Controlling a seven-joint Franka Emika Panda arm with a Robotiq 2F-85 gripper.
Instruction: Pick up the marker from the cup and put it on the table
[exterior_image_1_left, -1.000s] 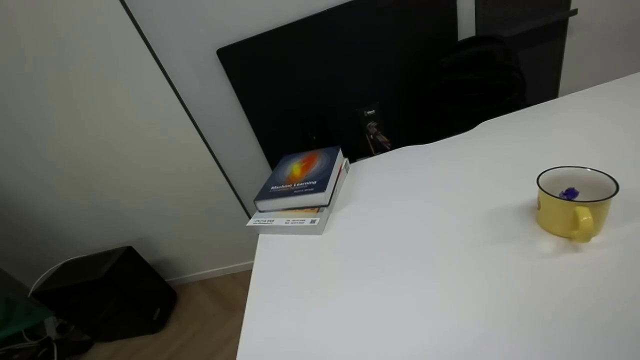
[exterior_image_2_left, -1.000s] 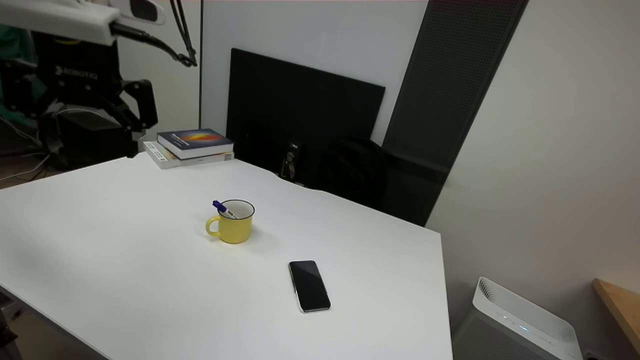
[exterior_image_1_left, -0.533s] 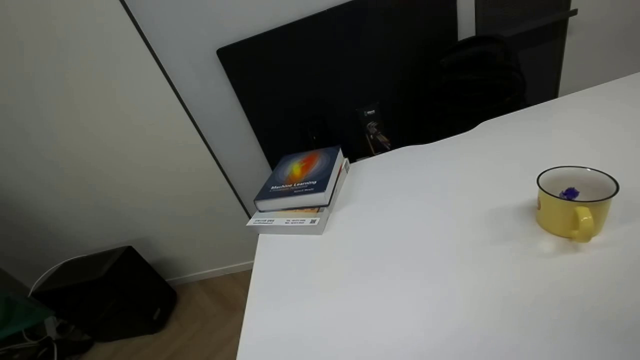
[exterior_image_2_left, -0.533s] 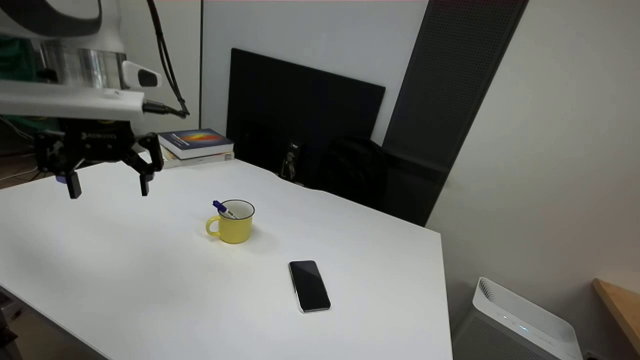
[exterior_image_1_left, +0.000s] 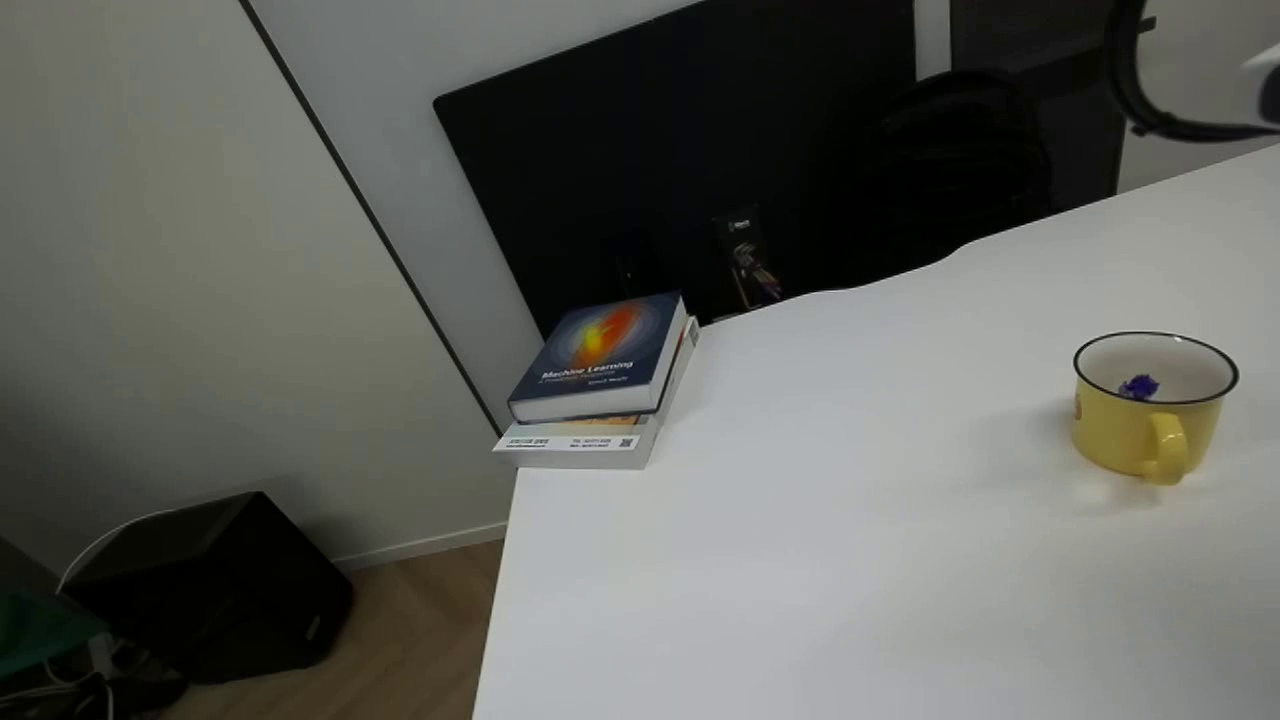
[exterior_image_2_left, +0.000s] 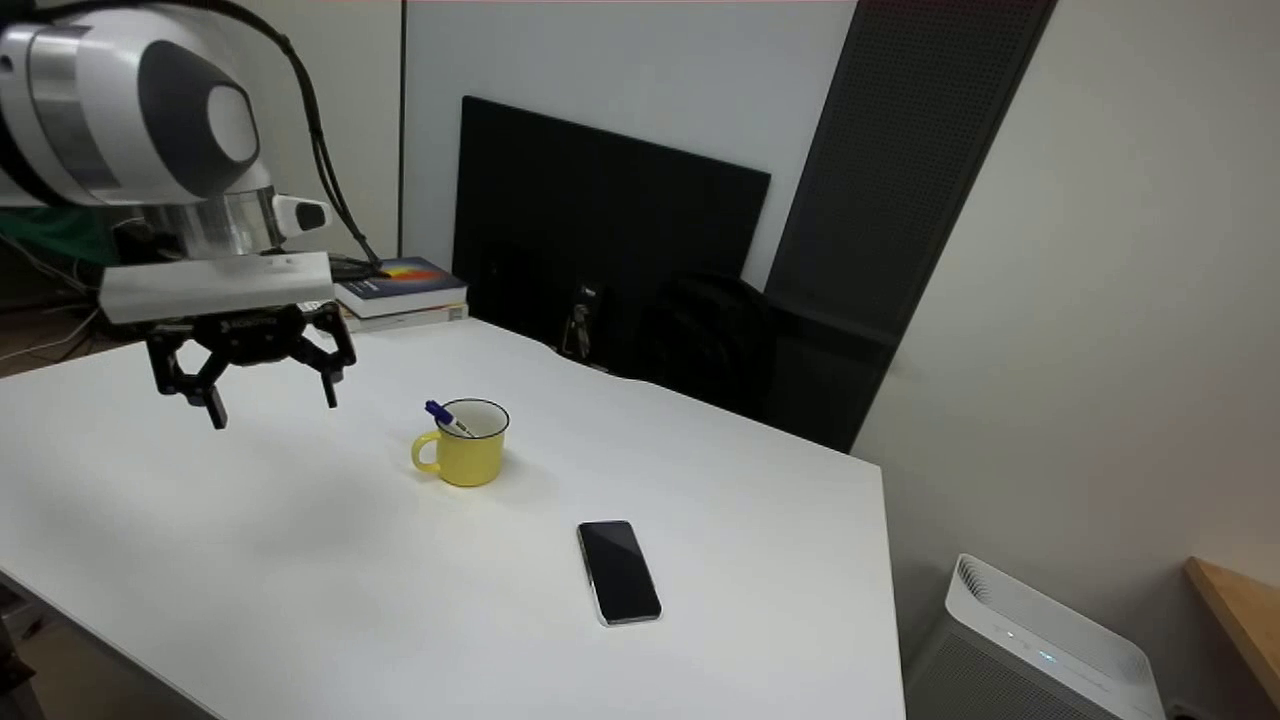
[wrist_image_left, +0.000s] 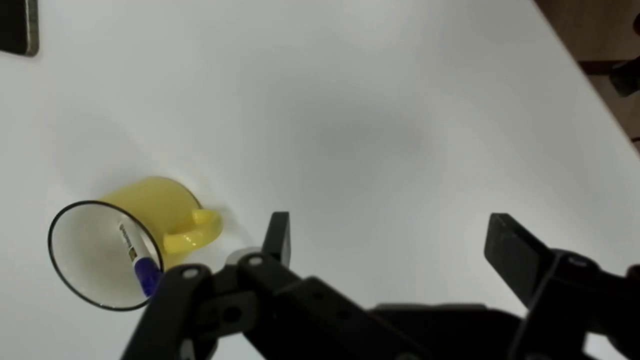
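gripper (exterior_image_2_left: 274, 412) hangs over table (exterior_image_2_left: 300, 600) beside cup (exterior_image_2_left: 472, 462), jaws wide apart, nothing between, likely spread to straddle marker (wrist_image_left: 136, 256). marker leans inside cup, purple end at handle-side rim, presumably propped there.

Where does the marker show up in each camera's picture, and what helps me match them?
In an exterior view: marker toward the right edge, only its purple end clearly showing.
In an exterior view: marker left of centre, tilted, purple end up.
Wrist view: marker at lower left.
Shared landmark: the yellow cup, with the marker in it each time.
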